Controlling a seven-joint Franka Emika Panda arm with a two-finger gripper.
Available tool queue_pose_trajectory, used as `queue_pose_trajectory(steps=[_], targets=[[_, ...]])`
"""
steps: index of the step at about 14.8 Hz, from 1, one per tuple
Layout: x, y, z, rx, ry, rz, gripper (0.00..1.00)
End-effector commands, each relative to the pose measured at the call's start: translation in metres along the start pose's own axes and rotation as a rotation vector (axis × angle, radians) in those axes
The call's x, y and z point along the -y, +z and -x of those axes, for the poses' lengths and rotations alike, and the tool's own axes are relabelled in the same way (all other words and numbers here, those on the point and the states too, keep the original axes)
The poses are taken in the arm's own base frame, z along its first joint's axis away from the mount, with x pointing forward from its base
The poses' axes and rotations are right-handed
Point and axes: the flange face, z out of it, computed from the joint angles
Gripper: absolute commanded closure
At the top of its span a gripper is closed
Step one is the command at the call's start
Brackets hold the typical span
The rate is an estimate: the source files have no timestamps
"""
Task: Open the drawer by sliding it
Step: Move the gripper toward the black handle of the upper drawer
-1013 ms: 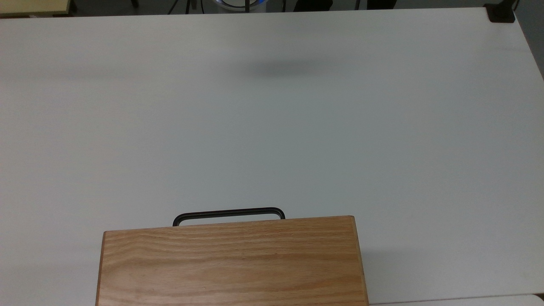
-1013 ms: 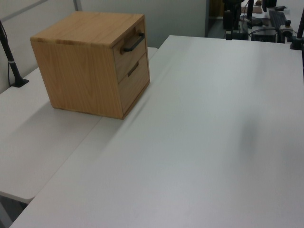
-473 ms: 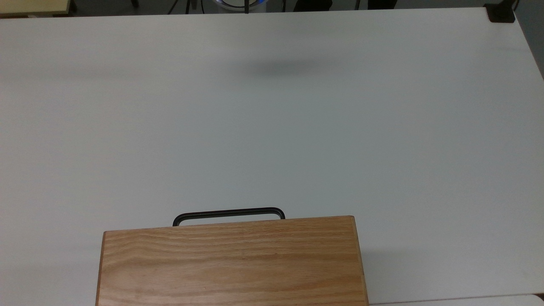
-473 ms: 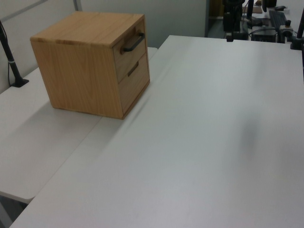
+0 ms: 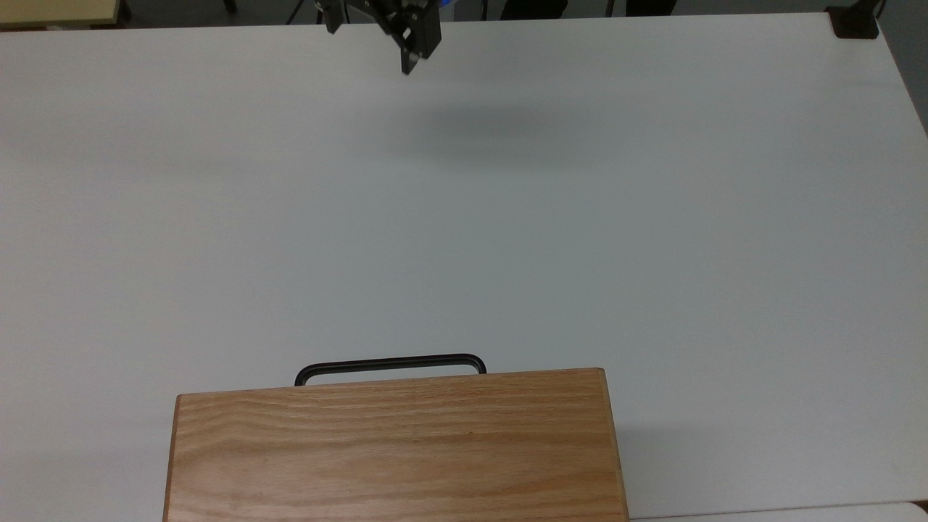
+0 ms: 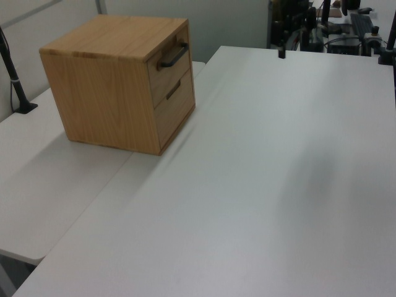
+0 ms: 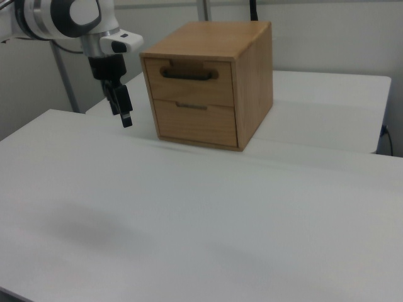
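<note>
Two drawers are showing in the front of the cabinet, and we are seeing both sitting flush and closed; the upper drawer is carrying the black bar handle, which in the top view is poking out just past the cabinet's oak top. The lower drawer is wearing a smaller, thinner pull. The cabinet is sitting on the white table at the bottom edge of the top view, at the upper left of the left view, and at the back centre of the right view. We are finding the gripper hanging above the table, pointing down, well apart from the handle; in the top view the gripper is sitting at the far top edge, with a soft shadow lying on the table below it. Its fingers are spread wide open. Between gripper and handle the tabletop is lying bare. A black clamp is gripping the table's corner at the top view's upper right, and a dark post is standing at the left view's left, behind the cabinet.
</note>
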Motion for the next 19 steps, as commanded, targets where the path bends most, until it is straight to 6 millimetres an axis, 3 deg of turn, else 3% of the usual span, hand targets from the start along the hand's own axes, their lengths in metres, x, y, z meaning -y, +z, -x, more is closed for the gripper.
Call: queue_pose_trajectory(steps=[1,2,6,11,19], targets=[[0.011,-0.017,-0.019,-0.112,0.286,-0.101,0.00],[0.016,-0.020,-0.024,-0.143,0.382,-0.152,0.00],[0.047,0.014,-0.060,-0.190,0.658,-0.296,0.00],[0.067,0.018,-0.087,-0.286,0.846,-0.530,0.00],[0.099,0.056,-0.122,-0.435,0.882,-0.857,0.00]])
